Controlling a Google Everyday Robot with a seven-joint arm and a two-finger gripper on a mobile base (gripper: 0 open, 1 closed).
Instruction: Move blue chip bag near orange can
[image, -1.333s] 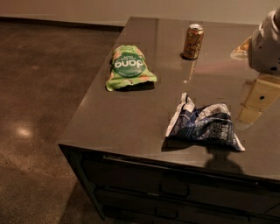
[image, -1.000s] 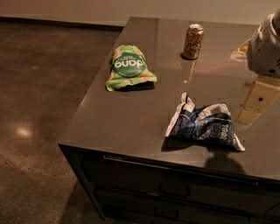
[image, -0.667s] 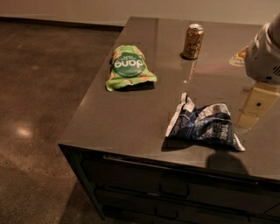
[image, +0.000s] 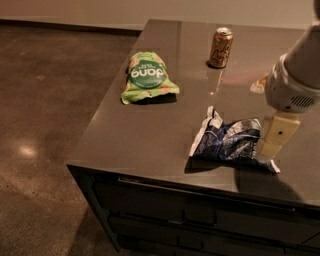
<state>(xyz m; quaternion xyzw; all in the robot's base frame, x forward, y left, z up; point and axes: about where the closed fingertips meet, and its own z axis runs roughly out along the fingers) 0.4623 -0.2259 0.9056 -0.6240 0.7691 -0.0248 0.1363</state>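
Note:
The blue chip bag (image: 227, 142) lies crumpled near the front edge of the dark table (image: 150, 130), with its white edges showing. The orange can (image: 220, 47) stands upright at the back of the table, well beyond the bag. My gripper (image: 274, 142) comes down from the white arm (image: 295, 82) at the right and sits at the bag's right end, above it and not touching it. The bag lies flat on the table.
A green "dang" bag (image: 146, 77) lies at the table's left side, left of the can. The table's front edge and left edge drop to a brown floor (image: 45, 125). Drawers (image: 200, 220) run below the front edge.
My arm and gripper have moved left and down, closer to the right end of the blue chip bag. The bag, the can and the green bag have not moved.

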